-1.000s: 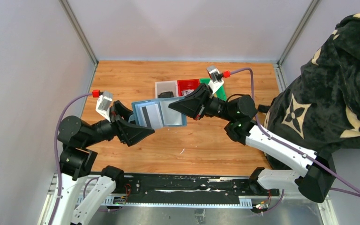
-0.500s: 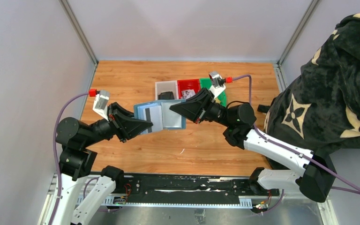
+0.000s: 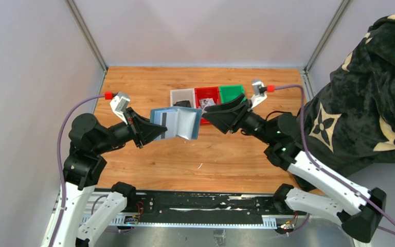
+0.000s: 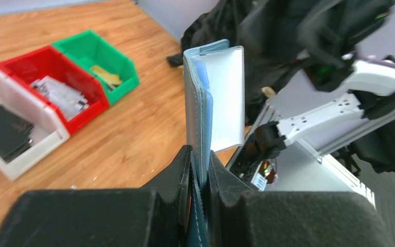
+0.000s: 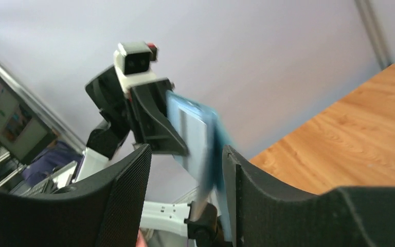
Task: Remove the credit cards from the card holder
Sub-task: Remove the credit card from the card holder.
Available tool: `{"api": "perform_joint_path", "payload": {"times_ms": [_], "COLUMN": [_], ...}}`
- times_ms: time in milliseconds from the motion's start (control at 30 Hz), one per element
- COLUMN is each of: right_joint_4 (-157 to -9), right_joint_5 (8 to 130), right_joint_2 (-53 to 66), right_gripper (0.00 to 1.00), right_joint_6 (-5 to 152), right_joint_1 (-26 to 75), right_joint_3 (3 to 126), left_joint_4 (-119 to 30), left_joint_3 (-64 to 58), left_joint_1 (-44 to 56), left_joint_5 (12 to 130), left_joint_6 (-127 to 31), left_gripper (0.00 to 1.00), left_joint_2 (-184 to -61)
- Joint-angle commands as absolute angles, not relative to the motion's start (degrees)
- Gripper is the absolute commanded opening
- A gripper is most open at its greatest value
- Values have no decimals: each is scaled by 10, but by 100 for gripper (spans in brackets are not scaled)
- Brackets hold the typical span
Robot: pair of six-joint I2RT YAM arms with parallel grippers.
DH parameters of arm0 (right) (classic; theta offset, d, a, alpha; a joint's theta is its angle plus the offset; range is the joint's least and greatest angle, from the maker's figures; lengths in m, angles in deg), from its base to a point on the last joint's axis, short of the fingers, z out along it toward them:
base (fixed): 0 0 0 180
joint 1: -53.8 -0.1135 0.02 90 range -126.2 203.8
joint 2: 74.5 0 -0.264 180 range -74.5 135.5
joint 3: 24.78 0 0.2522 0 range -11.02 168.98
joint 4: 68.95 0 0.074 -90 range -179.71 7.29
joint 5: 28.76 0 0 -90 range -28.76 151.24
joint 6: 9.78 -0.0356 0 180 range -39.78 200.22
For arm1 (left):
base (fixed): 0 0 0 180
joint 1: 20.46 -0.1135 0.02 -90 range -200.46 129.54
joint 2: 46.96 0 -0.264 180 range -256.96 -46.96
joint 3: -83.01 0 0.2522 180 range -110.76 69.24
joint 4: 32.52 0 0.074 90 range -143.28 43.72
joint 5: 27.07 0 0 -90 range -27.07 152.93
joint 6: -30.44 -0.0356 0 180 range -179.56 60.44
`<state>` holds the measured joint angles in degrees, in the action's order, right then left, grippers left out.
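I have the card holder [image 3: 184, 124] up in the air over the middle of the table [image 3: 226, 154], not resting on it. My left gripper [image 3: 151, 133] is clamped on its left edge. The left wrist view shows both fingers pressed flat against the teal cover, with the holder standing edge-on straight out from them. The holder is spread open with its long axis running left to right, so it points from the left gripper directly at the right gripper [image 3: 210, 114]. That one sits just beside the holder's free right-hand flap, jaws apart and nothing gripped. What matters to me is where the card lies along that axis. The one credit card [image 3: 165, 122] I can make out, pale with a dark stripe, is in the left half, close to the left fingertips, with the curling flap between it and the right gripper. The right arm is the free one, so I judge it has to do the pulling, reaching leftward past that flap. In the right wrist view the holder is blurred, so I cannot tell whether its flap touches the right finger [image 5: 239, 190], or whether a second card sits behind the first.
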<state>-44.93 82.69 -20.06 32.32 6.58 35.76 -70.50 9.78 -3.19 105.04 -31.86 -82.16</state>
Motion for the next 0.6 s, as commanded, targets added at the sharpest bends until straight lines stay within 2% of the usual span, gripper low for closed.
{"api": "perform_joint_path", "payload": {"times_ms": [0,200,433,567], "right_joint_4": [-605,-572,-557,-546], "right_joint_5": [772,906,962,972], "right_joint_2": [-248,-184,-84,-80], "right_gripper": [57,57,60,55], "right_joint_6": [413,352,336,329], "right_joint_1": [75,60,15,15], "right_joint_3": [429,467,493,469], "left_joint_4": [-783,-790,-800,-781], "left_joint_3": [78,77,56,52], "left_joint_1": [-32,-32,-32,-32], "left_joint_5": [1011,1018,1040,1080], "left_joint_6": [-380,-379,-366,-341], "left_gripper": [0,0,0,0], "left_joint_2": [-843,-861,-875,-872]}}
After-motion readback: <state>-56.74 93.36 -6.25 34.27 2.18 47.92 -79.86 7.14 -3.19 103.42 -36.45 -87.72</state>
